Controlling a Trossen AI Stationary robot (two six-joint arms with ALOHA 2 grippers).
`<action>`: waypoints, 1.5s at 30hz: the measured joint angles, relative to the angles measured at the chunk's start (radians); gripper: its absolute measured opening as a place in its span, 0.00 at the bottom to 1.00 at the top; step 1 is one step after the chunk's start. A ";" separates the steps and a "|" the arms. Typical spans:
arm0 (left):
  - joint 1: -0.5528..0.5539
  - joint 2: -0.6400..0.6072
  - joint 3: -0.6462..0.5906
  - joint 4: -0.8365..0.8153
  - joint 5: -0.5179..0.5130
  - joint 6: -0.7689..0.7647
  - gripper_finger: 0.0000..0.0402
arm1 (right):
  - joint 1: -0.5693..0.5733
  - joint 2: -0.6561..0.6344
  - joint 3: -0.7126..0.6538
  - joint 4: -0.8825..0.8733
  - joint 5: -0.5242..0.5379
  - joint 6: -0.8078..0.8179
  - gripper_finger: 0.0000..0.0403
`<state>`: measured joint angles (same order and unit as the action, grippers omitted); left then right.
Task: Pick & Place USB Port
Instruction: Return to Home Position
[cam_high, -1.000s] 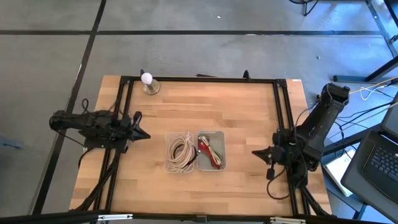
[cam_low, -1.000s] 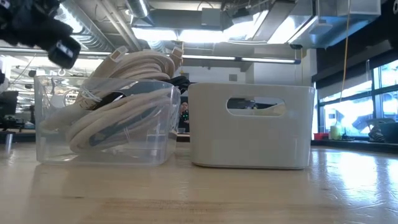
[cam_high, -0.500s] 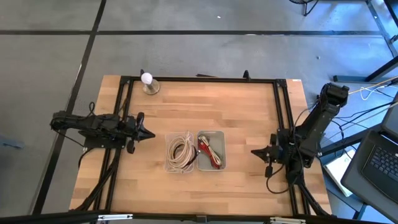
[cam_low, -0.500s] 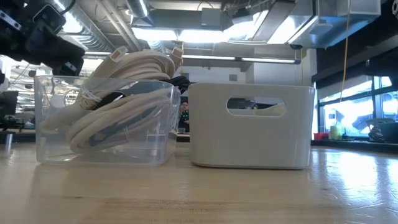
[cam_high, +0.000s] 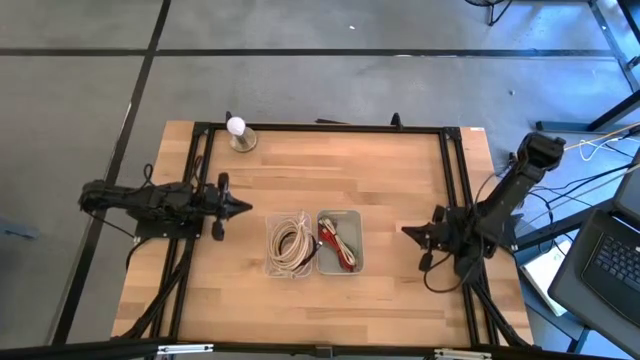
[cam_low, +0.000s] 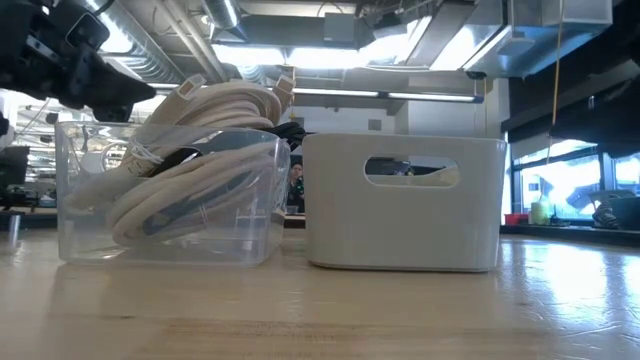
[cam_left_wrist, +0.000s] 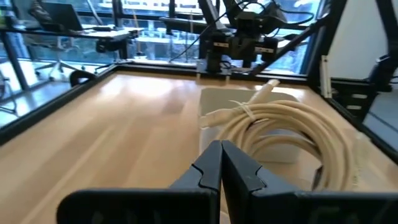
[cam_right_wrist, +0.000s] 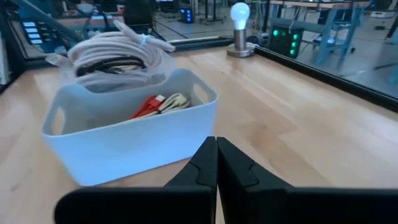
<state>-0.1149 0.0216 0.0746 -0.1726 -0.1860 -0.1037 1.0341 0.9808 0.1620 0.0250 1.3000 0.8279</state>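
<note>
Sitting side by side at the middle of the table (cam_high: 400, 160): a transparent bin (cam_low: 160, 252) holding coiled white cables (cam_high: 292, 243), and a white bin (cam_low: 400, 225) holding a red cable (cam_high: 334, 240). The left gripper (cam_high: 243, 208) hangs near the transparent bin, fingers pressed together, empty. The right gripper (cam_high: 408, 232) hangs near the white bin, likewise closed on nothing.

Coiled white cables (cam_low: 200, 150) fill the transparent bin (cam_low: 82, 236) (a white bin (cam_low: 400, 232) just beside, perhaps touching).
</note>
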 joint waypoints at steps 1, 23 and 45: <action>0.011 0.000 0.000 0.000 0.003 0.005 0.00 | -0.019 -0.013 -0.004 0.013 -0.013 -0.030 0.00; 0.250 0.034 -0.001 -0.009 0.224 0.049 0.00 | -0.789 -0.139 -0.151 0.637 -1.038 -0.732 0.00; 0.399 0.192 -0.004 0.013 0.330 0.055 0.00 | -1.151 -0.172 -0.156 0.558 -1.511 -0.793 0.00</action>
<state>0.2844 0.2140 0.0708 -0.1596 0.1439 -0.0490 -0.1166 0.8085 0.0062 0.5831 -0.2111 0.0347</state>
